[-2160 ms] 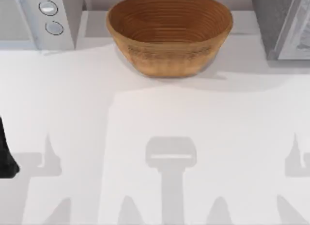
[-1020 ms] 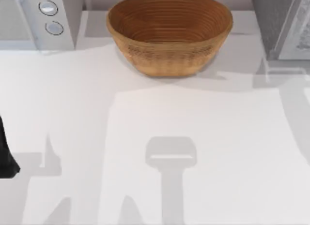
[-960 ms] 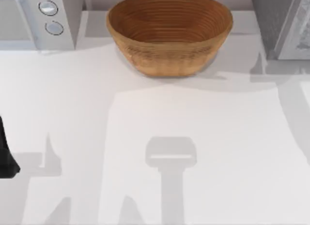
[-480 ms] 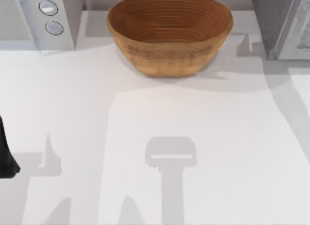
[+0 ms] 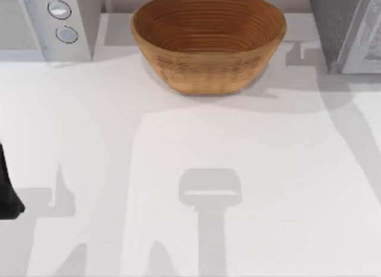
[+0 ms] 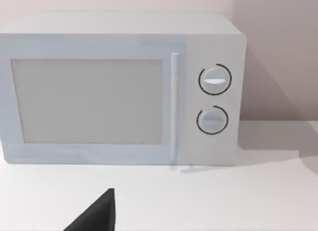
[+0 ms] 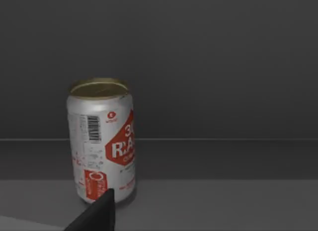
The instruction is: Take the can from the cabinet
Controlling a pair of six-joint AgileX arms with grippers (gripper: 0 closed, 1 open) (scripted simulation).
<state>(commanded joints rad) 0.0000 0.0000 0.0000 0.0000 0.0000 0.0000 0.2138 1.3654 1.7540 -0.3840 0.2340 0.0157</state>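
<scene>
A: What sits at the far left of the table?

B: From above, the left arm (image 5: 7,190) shows as a dark shape at the table's left edge, well short of everything else. Its wrist view shows a black fingertip (image 6: 99,213) low in the frame; whether that gripper is wide or narrow, I cannot tell.

A: And behind it?

B: A white microwave (image 5: 44,24) stands at the back left corner, door closed, two round dials (image 6: 214,80) stacked beside the vertical handle (image 6: 174,107). The left wrist camera faces it squarely.

A: Moving to the middle?

B: A woven brown basket (image 5: 208,80) stands at the back centre on the white table (image 5: 178,146), with nothing visible inside it.

A: Then the right side?

B: The grey cabinet (image 5: 345,30) occupies the back right corner, just beside the basket.

A: Where is the can?

B: The right wrist view looks into the cabinet's dark interior. The can (image 7: 102,141) stands upright on the shelf (image 7: 223,196), silver with red markings, a barcode and a gold top, near the front edge.

A: And the right gripper?

B: One black fingertip (image 7: 99,213) shows just in front of the can's base. Whether it touches the can, and how wide the fingers stand, I cannot tell.
</scene>
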